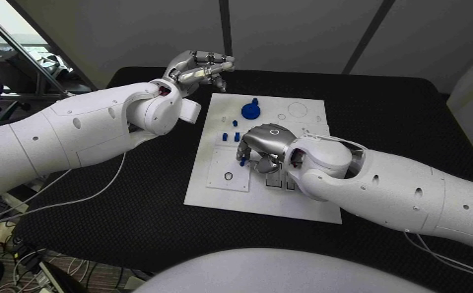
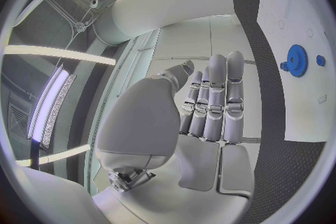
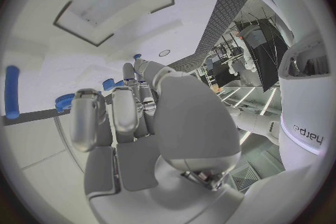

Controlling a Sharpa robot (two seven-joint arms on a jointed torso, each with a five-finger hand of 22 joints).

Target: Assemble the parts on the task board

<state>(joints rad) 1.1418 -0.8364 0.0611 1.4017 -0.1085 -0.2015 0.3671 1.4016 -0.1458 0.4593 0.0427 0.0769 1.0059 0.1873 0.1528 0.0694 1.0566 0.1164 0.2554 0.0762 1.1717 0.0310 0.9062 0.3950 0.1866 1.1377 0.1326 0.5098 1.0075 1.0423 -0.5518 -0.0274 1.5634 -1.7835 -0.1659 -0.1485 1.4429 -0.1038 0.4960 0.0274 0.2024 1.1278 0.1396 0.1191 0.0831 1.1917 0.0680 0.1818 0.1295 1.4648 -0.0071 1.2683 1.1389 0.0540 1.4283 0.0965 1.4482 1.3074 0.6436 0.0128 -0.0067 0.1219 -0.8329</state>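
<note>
The white task board (image 1: 296, 201) lies in the middle of the black table. A blue gear (image 1: 252, 110) stands on its far part, and small blue pegs (image 1: 231, 136) stand nearer the middle. My right hand (image 1: 264, 146) hovers low over the board's middle with its fingers curled down. Its thumb and a finger pinch a small blue peg (image 1: 243, 161), whose tip (image 3: 136, 57) shows at the fingertips. The gear (image 3: 64, 102) and a long blue peg (image 3: 12, 91) lie beyond that hand. My left hand (image 1: 202, 67) is raised off the board's far left corner, fingers straight, holding nothing. The left wrist view has the gear (image 2: 297, 60) to one side.
A rectangular plate with a dark ring (image 1: 229, 176) sits at the board's near left. Black-outlined rectangles lie under my right wrist. The black table (image 1: 394, 115) spreads wide around the board. Cables hang off its left edge (image 1: 59, 201).
</note>
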